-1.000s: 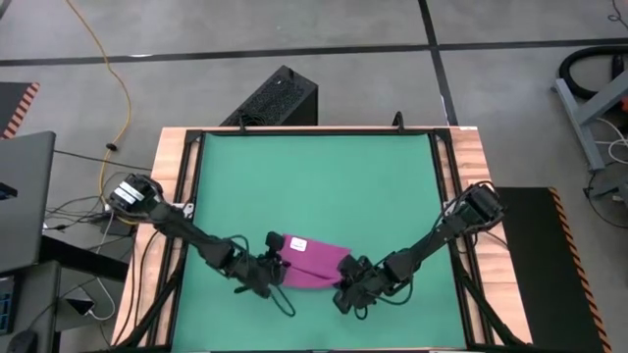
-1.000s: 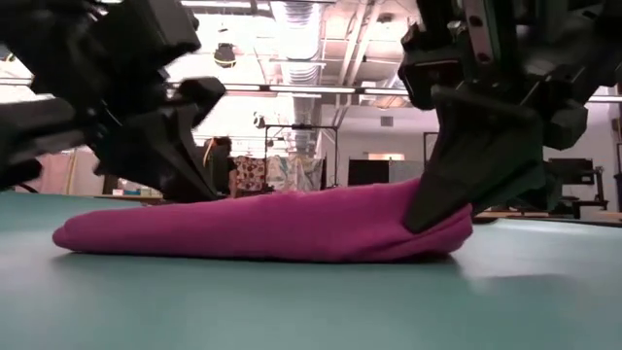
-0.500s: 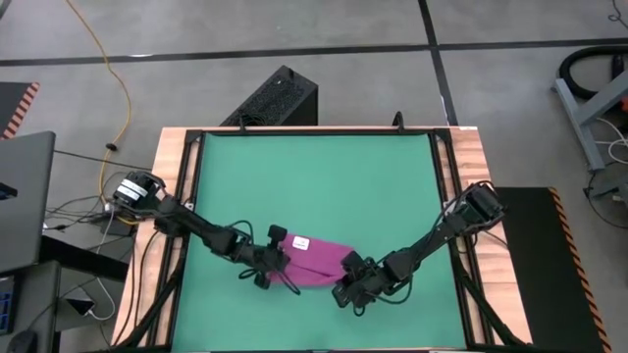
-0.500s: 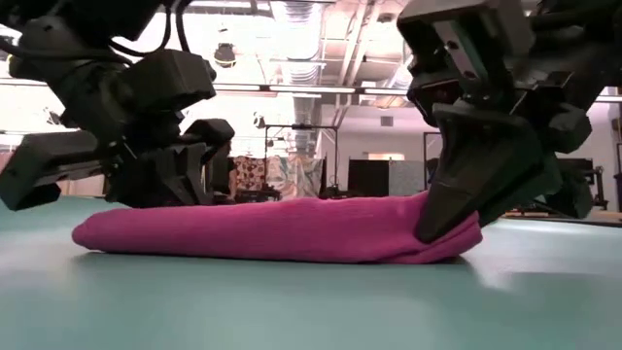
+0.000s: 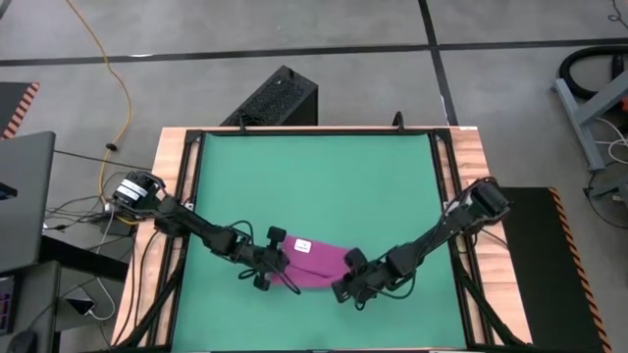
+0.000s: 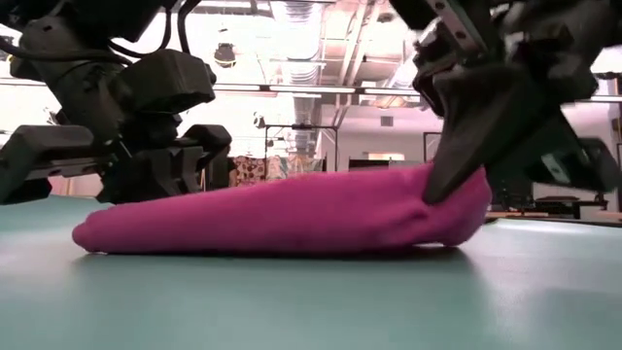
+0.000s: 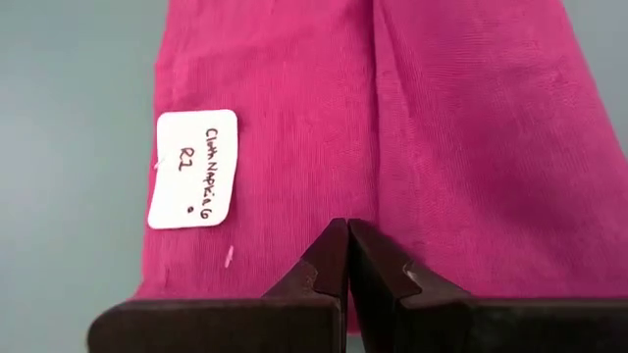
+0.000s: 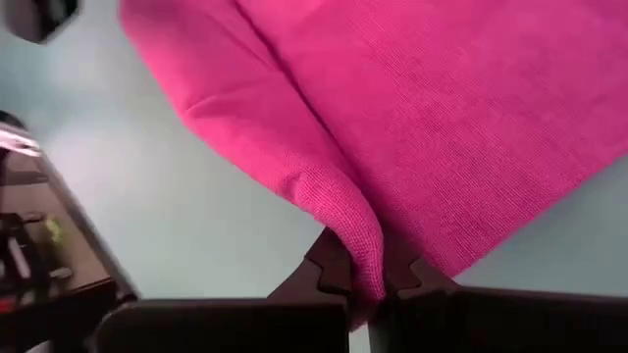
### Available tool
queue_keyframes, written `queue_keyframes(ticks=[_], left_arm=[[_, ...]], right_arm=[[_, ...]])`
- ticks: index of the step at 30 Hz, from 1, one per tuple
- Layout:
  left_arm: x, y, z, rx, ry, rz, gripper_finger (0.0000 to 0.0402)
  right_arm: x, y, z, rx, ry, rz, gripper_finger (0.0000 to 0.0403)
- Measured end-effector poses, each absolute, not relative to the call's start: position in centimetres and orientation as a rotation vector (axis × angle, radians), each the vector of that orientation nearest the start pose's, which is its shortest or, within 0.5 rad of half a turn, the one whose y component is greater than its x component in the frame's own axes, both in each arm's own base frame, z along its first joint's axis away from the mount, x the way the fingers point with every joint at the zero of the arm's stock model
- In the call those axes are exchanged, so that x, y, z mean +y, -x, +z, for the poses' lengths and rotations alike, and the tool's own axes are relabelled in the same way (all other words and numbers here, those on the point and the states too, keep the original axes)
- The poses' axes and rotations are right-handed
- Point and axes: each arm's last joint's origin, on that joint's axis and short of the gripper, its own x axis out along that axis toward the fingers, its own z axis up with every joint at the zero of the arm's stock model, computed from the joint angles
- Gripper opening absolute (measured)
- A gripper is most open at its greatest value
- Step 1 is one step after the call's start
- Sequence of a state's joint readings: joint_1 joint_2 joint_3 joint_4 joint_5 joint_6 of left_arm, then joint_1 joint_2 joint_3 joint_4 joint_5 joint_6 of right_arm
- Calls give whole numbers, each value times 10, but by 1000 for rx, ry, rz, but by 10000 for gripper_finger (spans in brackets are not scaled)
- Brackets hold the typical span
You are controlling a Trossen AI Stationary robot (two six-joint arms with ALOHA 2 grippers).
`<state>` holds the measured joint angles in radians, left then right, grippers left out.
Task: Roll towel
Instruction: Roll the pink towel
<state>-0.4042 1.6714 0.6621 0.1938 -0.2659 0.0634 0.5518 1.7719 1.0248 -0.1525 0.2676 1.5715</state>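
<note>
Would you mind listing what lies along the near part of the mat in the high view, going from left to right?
Left gripper, shut at the towel's left edge → towel with its white tag → right gripper, shut on the towel's right end.

I see: high, straight down, whole table (image 5: pixel 314 167) | low, table level, close on towel (image 6: pixel 292 214) | both wrists, close, share towel
</note>
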Motion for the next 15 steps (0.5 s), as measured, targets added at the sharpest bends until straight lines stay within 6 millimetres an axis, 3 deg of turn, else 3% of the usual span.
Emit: queue_keyframes(ticks=[6,15], left_arm=[[-110,-272,121,772,-277,-137,0],[-126,-266,122,765,-186,-147,0]], right_arm=[[170,-302,176,914,-1234,-421,18],[159,-308,172,967,-1306,-443,18]])
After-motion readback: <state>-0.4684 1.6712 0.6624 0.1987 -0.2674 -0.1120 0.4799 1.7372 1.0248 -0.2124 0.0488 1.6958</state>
